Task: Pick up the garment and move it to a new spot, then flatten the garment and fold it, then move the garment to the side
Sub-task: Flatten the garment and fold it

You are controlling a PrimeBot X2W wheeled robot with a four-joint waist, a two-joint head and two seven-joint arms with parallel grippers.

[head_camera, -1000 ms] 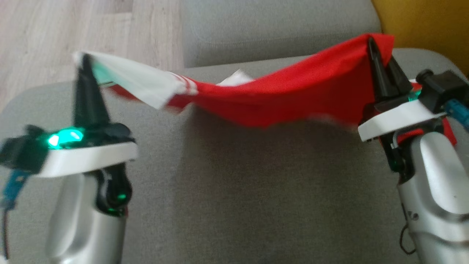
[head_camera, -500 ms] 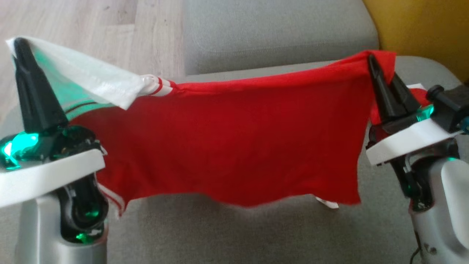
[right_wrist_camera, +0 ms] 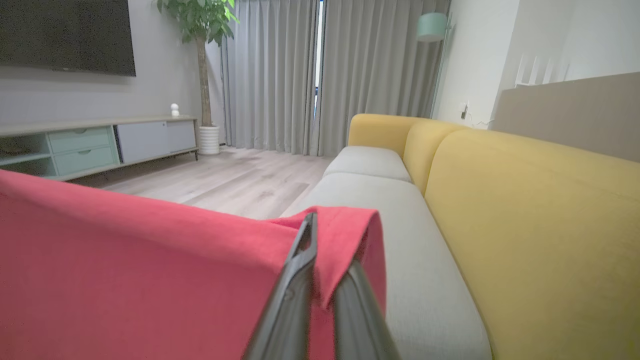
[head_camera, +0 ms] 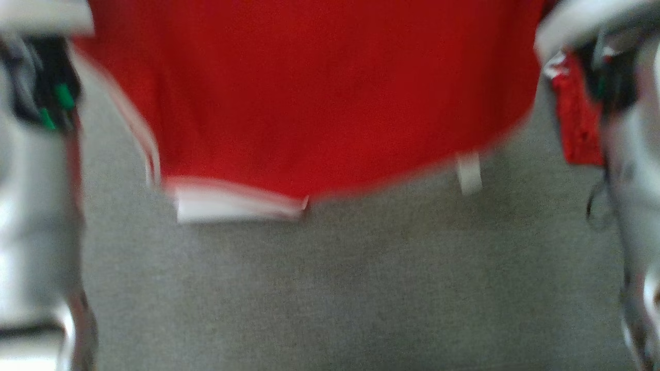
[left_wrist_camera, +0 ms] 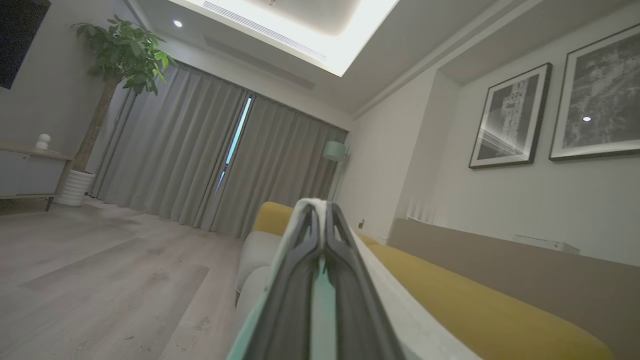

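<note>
- Though the head view is badly blurred, it shows the red shirt [head_camera: 319,87] hanging spread across its upper part, over the grey sofa seat [head_camera: 330,288]; whether the hem touches the seat cannot be told.
- A white band [head_camera: 237,203] edges the shirt's lower left hem, and a small white tag [head_camera: 468,172] dangles near its lower right.
- Pressed together, the dark fingers of the left gripper [left_wrist_camera: 318,206] clamp a white edge of the shirt, which wraps over their tips and trails down beside them.
- The right gripper [right_wrist_camera: 327,235] pinches a red corner of the shirt, folded over its fingertips; the cloth stretches away to that view's left.
- Behind stand the yellow sofa back [right_wrist_camera: 525,225], grey curtains [right_wrist_camera: 280,75] and a potted tree [right_wrist_camera: 200,30].
</note>
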